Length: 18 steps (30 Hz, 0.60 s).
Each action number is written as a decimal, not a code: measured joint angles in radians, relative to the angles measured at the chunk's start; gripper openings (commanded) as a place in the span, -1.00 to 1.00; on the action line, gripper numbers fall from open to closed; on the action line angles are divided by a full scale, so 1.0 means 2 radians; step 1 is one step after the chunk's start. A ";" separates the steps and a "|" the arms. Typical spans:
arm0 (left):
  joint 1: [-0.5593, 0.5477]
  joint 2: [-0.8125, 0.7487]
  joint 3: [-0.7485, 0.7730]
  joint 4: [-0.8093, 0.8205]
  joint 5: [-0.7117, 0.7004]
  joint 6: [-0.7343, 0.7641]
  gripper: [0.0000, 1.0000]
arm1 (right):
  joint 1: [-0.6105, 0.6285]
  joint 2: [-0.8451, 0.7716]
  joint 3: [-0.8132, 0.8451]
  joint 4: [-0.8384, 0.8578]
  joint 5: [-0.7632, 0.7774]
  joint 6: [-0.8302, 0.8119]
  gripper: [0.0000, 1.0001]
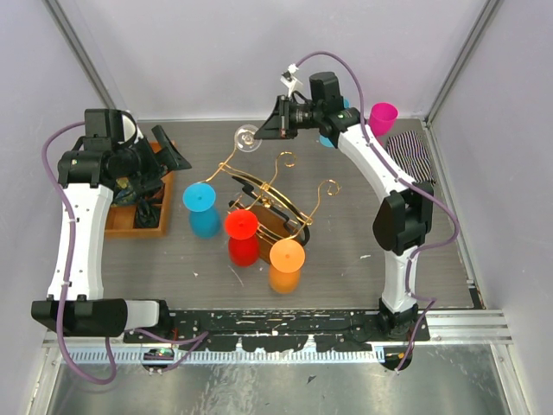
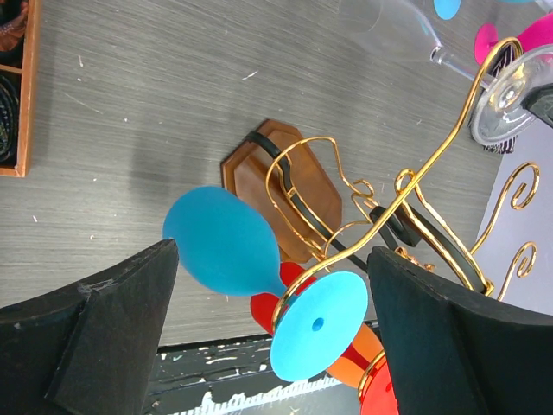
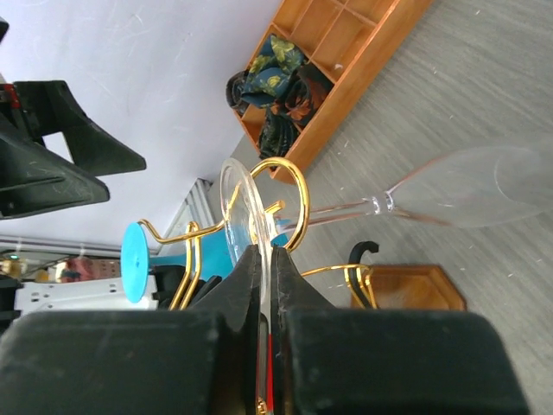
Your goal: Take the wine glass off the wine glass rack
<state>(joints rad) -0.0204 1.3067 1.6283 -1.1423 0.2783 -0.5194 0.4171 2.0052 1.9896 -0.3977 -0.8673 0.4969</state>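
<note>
Right then, our right gripper (image 3: 263, 259) was pinched narrow on the foot rim of the clear glass (image 3: 467, 192), at the curled tip of the rack's (image 1: 276, 201) far-left arm. We had the glass hanging upside down with its stem pointing down, and its foot touched the gold curl. Our left gripper (image 2: 272, 255) hung spread wide, holding nothing, near the tray (image 1: 117, 232). It faced the blue glass (image 2: 220, 246), which hung foot-up on the rack's near-left arm.

A lab test cell — plain white walls (image 1: 259, 52) (metal-framed) around a grey table (image 1: 346, 268).
</note>
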 measured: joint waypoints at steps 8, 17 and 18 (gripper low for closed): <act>0.000 0.000 -0.008 0.000 0.000 0.001 0.96 | -0.002 0.000 -0.002 0.005 -0.013 0.045 -0.99; 0.000 -0.001 -0.011 -0.001 -0.001 0.002 0.96 | -0.018 0.000 0.000 0.008 -0.005 0.072 -0.99; 0.000 -0.002 -0.011 -0.001 -0.001 0.002 0.96 | -0.020 0.000 0.001 0.008 -0.004 0.074 -0.99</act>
<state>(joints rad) -0.0204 1.3037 1.6066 -1.1435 0.2760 -0.5163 0.3775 2.0056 1.9919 -0.3820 -0.8745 0.6445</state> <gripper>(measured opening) 0.979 0.062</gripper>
